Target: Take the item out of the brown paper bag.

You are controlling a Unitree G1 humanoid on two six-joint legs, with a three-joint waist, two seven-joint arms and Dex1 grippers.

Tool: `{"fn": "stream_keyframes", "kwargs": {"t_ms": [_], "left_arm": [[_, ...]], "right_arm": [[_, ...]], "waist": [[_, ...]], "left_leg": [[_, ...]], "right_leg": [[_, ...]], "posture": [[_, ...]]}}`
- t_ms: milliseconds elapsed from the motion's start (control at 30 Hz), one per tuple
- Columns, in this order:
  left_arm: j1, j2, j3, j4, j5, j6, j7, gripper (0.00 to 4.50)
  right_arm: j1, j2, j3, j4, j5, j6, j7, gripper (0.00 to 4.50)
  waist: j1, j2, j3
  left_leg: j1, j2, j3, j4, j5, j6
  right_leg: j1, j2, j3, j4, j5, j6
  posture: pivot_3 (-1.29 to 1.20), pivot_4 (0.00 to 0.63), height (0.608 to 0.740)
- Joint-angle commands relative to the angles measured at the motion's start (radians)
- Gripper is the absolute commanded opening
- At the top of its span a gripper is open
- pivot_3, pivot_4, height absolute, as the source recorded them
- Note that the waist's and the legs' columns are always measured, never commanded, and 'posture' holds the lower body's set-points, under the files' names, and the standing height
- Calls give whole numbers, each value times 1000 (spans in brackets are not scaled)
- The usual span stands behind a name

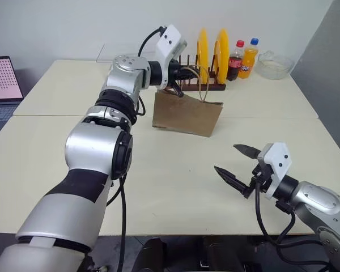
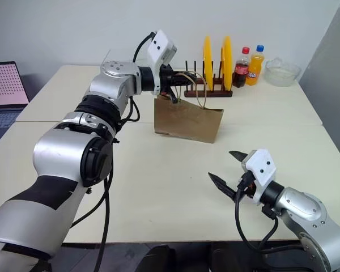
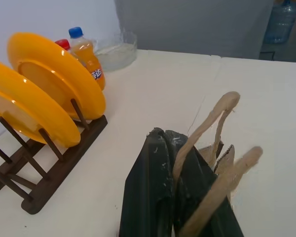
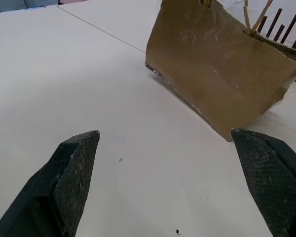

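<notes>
Up above the far side of a cream table (image 1: 175, 187), the left gripper (image 1: 188, 73) reaches out level over the brown paper bag (image 1: 187, 115), its two black fingers pressed together on the bag's paper-cord handles (image 3: 207, 148). In the left wrist view the tan cords loop up between and around the closed fingertips (image 3: 160, 148), one loop standing free above them. The bag itself is tilted just below this gripper, creased, its top edge uneven, a thin cord loop rising from its mouth. The item named in the task cannot be made out; the inside of the bag is hidden from every view.

Nearer the robot and well apart from the bag, the right gripper (image 1: 238, 165) hangs above the table on the right, pointing toward the bag with its two black fingers spread wide and nothing between them. The right wrist view looks between those parted fingers (image 4: 74, 168) across bare tabletop to the bag's flat side.

Behind the bag, against the wall, a dark wooden dish rack (image 1: 201, 85) holds two yellow plates (image 1: 221, 50) on edge. Just right of the rack stand two soda bottles, a dark one with a red cap (image 1: 235, 61) and an orange one with a blue cap (image 1: 249, 58), touching or nearly so. A clear glass bowl (image 1: 275, 64) sits beyond them. A laptop (image 1: 3, 85) with a pink screen rests at the far left.
</notes>
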State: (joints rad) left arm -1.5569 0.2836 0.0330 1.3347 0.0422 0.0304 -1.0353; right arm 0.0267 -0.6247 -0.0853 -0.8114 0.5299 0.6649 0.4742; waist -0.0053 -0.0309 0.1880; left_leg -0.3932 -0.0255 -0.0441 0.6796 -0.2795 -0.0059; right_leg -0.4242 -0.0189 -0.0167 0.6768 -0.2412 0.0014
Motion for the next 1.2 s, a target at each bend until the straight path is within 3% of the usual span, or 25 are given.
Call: {"fn": "stream_keyframes", "kwargs": {"t_ms": [33, 200, 300, 700, 1200], "left_arm": [[-15, 16, -3, -30, 10, -38, 7, 16], [-1, 31, -23, -29, 43, -56, 12, 16], [5, 46, -34, -27, 59, -64, 14, 607], [19, 99, -54, -38, 92, -117, -31, 4300], [84, 208, -37, -152, 30, -153, -204, 4300]], "right_arm": [[-23, 10, -1, -26, 6, -5, -12, 4500], [-38, 26, -1, -18, 2, -7, -28, 4500], [-55, 34, -5, -7, -2, -16, -35, 4500], [-81, 39, -1, 12, 1, -35, -9, 4500], [-99, 34, 0, 55, -25, -115, 52, 4500]], "waist": [[0, 0, 0], [0, 0, 0], [-1, 0, 0], [-1, 0, 0], [-3, 0, 0]], "left_leg": [[0, 0, 0, 0, 0, 0], [0, 0, 0, 0, 0, 0], [1, 0, 1, 0, 0, 0], [2, 0, 1, 0, 0, 0], [2, 0, 2, 0, 0, 0]], "right_leg": [[0, 0, 0, 0, 0, 0], [0, 0, 0, 0, 0, 0], [0, 0, 1, 1, 0, 0], [0, 0, 1, 2, 0, 0], [0, 0, 2, 2, 0, 0]], "posture": [[0, 150, 740], [0, 150, 740], [0, 150, 740], [0, 150, 740], [0, 150, 740]]}}
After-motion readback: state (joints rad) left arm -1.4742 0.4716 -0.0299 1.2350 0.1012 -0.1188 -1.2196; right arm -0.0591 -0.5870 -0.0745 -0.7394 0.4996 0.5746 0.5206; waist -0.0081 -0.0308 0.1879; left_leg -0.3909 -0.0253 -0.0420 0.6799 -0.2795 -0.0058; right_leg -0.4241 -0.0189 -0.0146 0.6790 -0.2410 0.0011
